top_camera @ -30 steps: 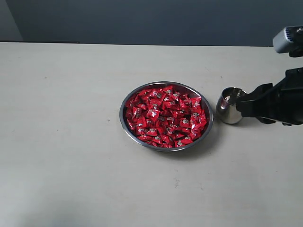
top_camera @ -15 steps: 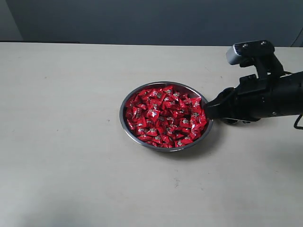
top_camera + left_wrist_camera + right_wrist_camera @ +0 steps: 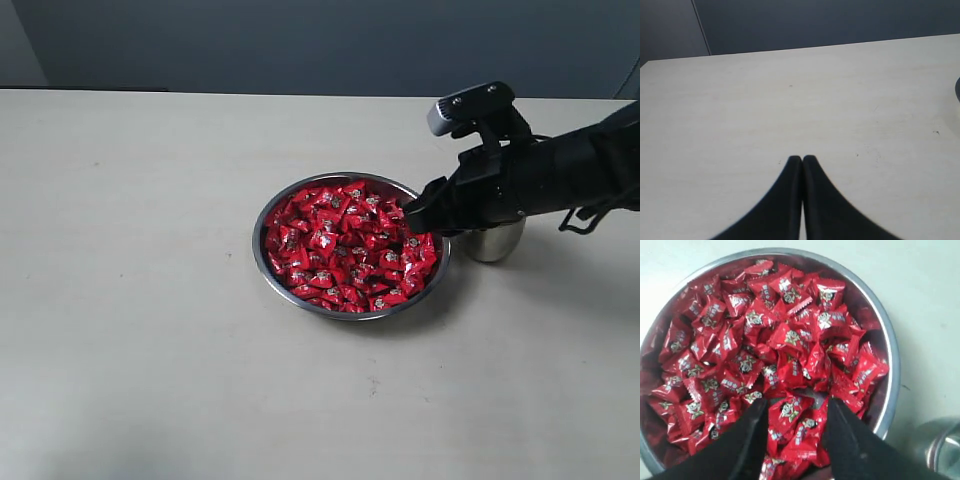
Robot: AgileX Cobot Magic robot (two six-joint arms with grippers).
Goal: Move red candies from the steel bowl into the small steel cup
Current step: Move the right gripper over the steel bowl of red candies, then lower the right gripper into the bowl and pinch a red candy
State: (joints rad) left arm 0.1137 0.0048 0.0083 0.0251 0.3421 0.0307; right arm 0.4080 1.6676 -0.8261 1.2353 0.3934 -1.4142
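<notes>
Right gripper [image 3: 796,404], jaws spread over red candies [image 3: 340,245], half hides small steel cup [image 3: 495,245] (left gripper [image 3: 802,159] closed).

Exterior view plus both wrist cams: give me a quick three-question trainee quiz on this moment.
1. True or false: the small steel cup stands inside the steel bowl.
2. What lies directly under the right claw? A) the red candies in the bowl; B) the cup; C) a plastic tray.
3. In a word, how do the jaws of the left claw stand?

Key
1. False: the cup stands outside the bowl, beside it.
2. A: the open jaws hover above candies in the pile.
3. Shut, with nothing between them.
</notes>
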